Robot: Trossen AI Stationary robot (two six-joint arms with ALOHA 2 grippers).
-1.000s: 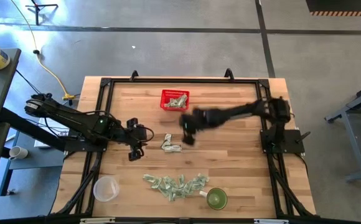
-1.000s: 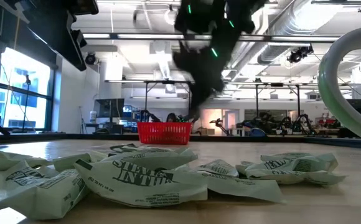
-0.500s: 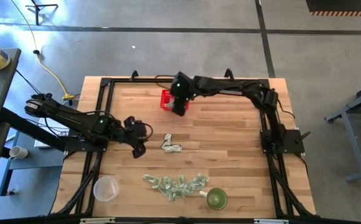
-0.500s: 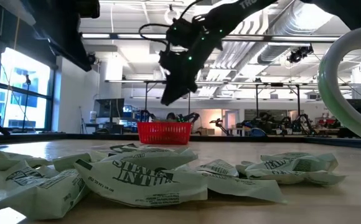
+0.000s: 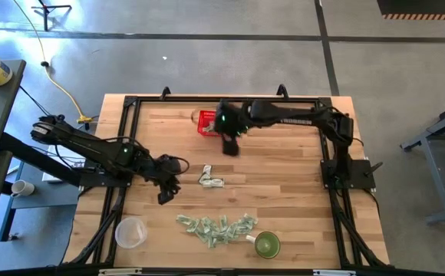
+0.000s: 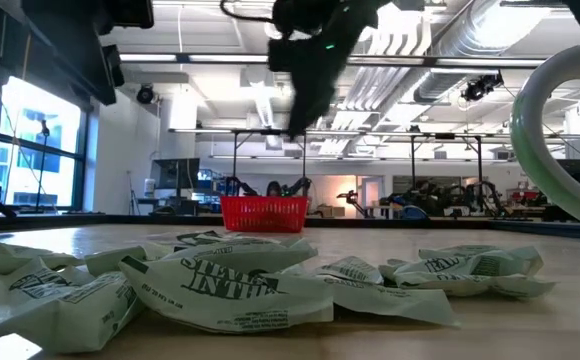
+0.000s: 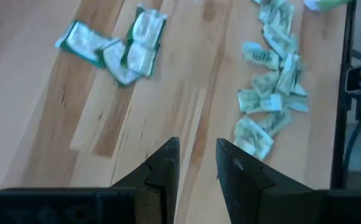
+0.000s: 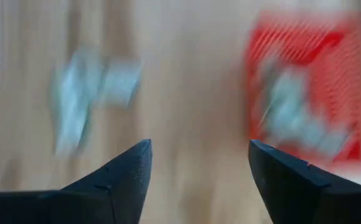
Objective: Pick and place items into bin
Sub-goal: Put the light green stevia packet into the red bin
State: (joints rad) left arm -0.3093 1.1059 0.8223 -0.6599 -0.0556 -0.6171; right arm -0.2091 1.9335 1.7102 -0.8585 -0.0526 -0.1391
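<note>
The red bin (image 5: 206,121) stands near the table's far edge with pale green items inside (image 8: 292,118). My right gripper (image 8: 199,167) hovers open and empty just beside the bin's near right corner (image 5: 230,146), well above the tabletop (image 6: 300,120). A small clump of items (image 5: 211,179) lies mid-table, and a larger pile (image 5: 216,228) lies near the front edge. My left gripper (image 5: 164,195) hovers left of the clump, its fingers (image 7: 197,163) a little apart with nothing between them.
A clear plastic cup (image 5: 130,232) stands at the front left, and a green cup (image 5: 267,245) at the front right beside the pile. A black frame (image 5: 123,138) runs around the wooden tabletop. Bare wood lies between the bin and the mid-table clump.
My right gripper has swung from mid-table, beside the small clump, toward the far edge over the bin, then drawn back a little toward the near side. The clump and the pile have stayed where they were.
</note>
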